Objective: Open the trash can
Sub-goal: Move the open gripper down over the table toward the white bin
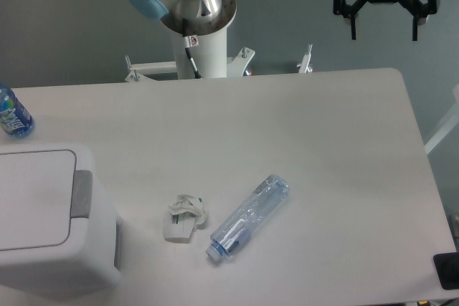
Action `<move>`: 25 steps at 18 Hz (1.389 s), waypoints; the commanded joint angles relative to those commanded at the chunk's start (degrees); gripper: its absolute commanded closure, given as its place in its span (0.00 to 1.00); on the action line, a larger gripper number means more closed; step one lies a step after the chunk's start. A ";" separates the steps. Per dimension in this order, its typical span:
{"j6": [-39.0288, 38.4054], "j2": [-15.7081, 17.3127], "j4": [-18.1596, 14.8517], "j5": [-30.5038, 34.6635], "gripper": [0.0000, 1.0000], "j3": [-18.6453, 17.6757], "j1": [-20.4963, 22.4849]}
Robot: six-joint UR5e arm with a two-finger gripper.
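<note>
Bin: the trash can [43, 213] sits at the near left corner of the table [323, 148], partly cut off by the left edge of the view; its flat lid [32, 198] lies closed and level.
Tab: the grey push tab [82, 193] is on the lid's right edge, facing the open middle of the table, so it looks reachable from above without crossing other items.
Gripper: the gripper [384, 32] hangs high at the upper right, above and beyond the table's far edge, well apart from the bin; its two fingers are spread wide and nothing is between them.
Why so: the spread fingers and high station suit a start pose; the task looks not yet begun, and the arm would need to cross the table to the tab.
Arm base: the white column [204, 48] stands behind the far edge, mid-left.
Litter: a clear bottle [249, 217] lies on its side, cap toward the near edge; a crumpled wrapper [185, 217] lies just beside it on the left; both rest near the bin's right side but apart from it, likely waiting to be binned.
Second bottle: a blue-labelled one [12, 112] shows at the far left edge, partly cut off.
Count: one bin, one gripper, two bottles, one wrapper.
Unclear: a dark object [447, 270] at the near right corner; too little shows to name it.
</note>
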 joint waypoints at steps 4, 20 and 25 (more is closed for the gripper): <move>-0.09 -0.09 -0.09 0.09 0.00 0.00 -0.09; -29.40 -4.21 7.37 0.44 0.00 0.61 -12.37; -44.80 -7.46 9.93 0.44 0.00 1.32 -19.68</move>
